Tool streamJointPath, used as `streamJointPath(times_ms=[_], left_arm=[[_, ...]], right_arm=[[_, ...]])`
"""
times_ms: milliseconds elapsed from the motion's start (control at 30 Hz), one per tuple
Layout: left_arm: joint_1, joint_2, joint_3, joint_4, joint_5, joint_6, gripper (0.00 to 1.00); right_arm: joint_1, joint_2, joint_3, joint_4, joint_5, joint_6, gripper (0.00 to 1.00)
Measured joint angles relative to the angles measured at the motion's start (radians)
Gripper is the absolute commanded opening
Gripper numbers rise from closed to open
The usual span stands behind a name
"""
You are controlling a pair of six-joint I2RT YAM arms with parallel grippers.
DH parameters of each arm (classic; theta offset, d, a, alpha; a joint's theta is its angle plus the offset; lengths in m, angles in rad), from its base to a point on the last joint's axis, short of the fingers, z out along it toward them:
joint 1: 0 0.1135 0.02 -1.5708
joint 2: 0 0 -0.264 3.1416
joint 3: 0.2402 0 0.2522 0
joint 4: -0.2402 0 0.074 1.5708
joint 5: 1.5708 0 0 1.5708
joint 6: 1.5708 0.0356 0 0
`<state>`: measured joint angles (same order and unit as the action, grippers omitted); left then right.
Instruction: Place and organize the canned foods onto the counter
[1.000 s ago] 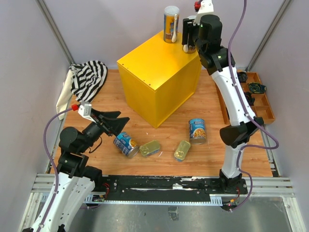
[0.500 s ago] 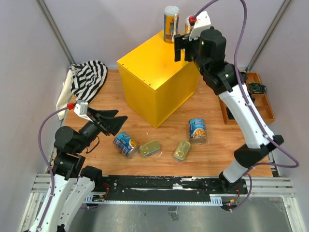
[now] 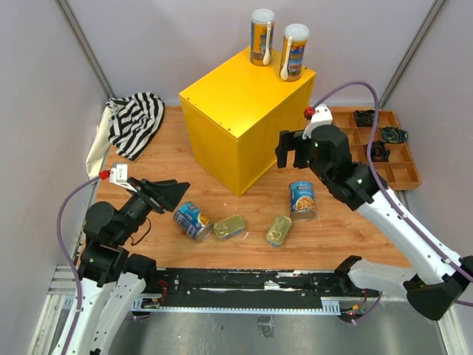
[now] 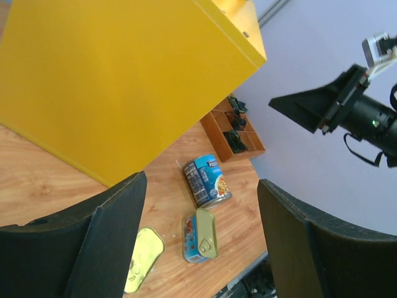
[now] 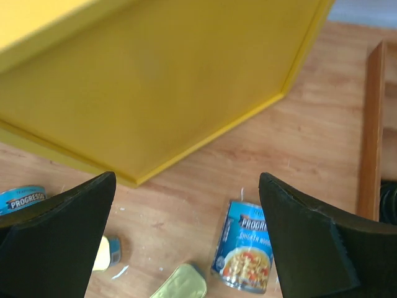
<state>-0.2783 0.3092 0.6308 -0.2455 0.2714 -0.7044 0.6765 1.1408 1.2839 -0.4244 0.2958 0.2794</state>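
The yellow counter [image 3: 244,111] [image 4: 124,81] [image 5: 173,81] carries two tall white-lidded cans [image 3: 261,37] [image 3: 294,52] upright at its far corner. On the wooden floor lie two blue-labelled cans [image 3: 193,220] [image 3: 302,200] and two golden tins [image 3: 230,226] [image 3: 278,229]. My right gripper [image 3: 292,150] [image 5: 186,186] hangs open and empty beside the counter's right face, above the right blue can [image 5: 245,245]. Low at the left, my left gripper [image 3: 166,194] [image 4: 201,186] is open and empty, pointing at the right blue can [image 4: 207,180] and a tin [image 4: 200,234].
A striped cloth [image 3: 133,122] lies at the back left. A brown compartmented tray [image 3: 384,148] [image 4: 232,133] with small black gadgets stands against the right wall. Grey walls close in on three sides.
My right gripper let go of the second tall can on the counter, opened wide and came down to the counter's right side. The left arm shifted slightly left and lower.
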Motion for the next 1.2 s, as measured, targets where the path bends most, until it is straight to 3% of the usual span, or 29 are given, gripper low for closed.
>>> streamJointPath(times_ms=[167,333,633,1200], left_arm=[[0.000,-0.026,-0.049,-0.029,-0.016,-0.070,0.77],[0.000,-0.063,-0.094,-0.058,-0.035,-0.125,0.77],[0.000,-0.089,-0.159,-0.087,-0.052,-0.184,0.77],[0.000,-0.089,-0.175,-0.090,-0.072,-0.183,0.77]], right_arm=[[-0.009,-0.105,-0.116,-0.026,-0.010,0.102,0.99],[-0.067,-0.113,-0.135,-0.107,-0.057,0.171,1.00],[-0.115,0.070,-0.157,-0.314,-0.086,0.233,0.98],[-0.219,0.309,-0.164,-0.348,-0.157,0.213,0.98]])
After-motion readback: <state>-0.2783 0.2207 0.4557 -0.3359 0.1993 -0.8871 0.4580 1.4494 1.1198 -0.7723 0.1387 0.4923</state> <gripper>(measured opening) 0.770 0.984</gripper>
